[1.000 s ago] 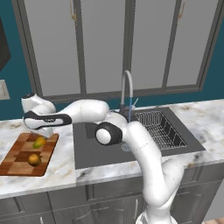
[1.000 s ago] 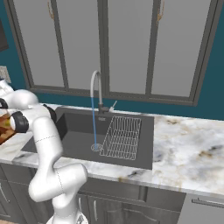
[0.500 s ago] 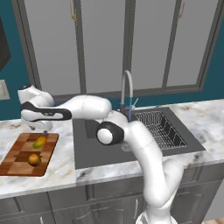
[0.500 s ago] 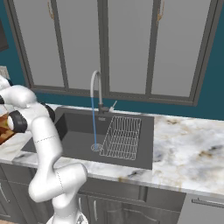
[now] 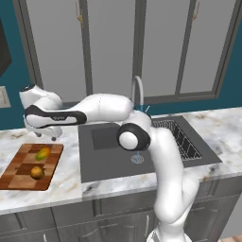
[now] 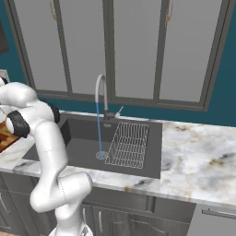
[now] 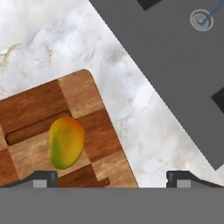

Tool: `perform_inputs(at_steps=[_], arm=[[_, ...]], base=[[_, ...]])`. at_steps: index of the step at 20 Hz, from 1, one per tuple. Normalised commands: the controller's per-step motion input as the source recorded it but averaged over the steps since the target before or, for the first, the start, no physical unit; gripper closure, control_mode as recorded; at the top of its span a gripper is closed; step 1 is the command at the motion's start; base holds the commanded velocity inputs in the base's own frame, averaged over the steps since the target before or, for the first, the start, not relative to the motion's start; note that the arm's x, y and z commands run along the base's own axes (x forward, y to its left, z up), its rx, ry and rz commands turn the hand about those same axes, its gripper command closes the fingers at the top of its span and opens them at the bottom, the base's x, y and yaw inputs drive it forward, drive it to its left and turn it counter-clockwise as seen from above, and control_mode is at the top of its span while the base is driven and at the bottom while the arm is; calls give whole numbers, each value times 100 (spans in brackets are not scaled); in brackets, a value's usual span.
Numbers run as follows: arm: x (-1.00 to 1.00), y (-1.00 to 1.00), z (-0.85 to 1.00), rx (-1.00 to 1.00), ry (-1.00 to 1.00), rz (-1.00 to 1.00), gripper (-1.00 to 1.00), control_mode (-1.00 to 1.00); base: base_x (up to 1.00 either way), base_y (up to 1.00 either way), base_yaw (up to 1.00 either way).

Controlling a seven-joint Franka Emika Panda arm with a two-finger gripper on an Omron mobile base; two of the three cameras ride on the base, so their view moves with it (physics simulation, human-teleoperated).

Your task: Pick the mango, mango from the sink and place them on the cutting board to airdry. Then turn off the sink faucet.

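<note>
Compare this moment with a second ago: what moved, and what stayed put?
The hand has risen off the cutting board, its open fingers holding nothing and the yellow-green mango lying free below. Both mangos, the orange-brown one included, stayed in place. Water still runs from the faucet into the sink.

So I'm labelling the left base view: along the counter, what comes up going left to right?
Cutting board with both mangos → sink → faucet → wire rack.

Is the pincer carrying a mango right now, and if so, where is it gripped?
Nothing is held. The pincer is open above the cutting board; both mangos, the yellow-green one and the orange-brown one, lie free on it.
</note>
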Motion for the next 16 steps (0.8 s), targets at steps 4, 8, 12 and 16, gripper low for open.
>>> perform_inputs(at_steps=[4, 8, 12, 16], arm=[[-74, -52, 25, 15, -21, 4, -100, -100], [-43, -45, 61, 16, -21, 2, -100, -100], [-26, -32, 92, 16, -18, 1, -100, -100], [-41, -4, 100, 6, -6, 1, -100, -100]], base=[[0, 0, 0], [0, 0, 0], [0, 0, 0], [0, 0, 0]])
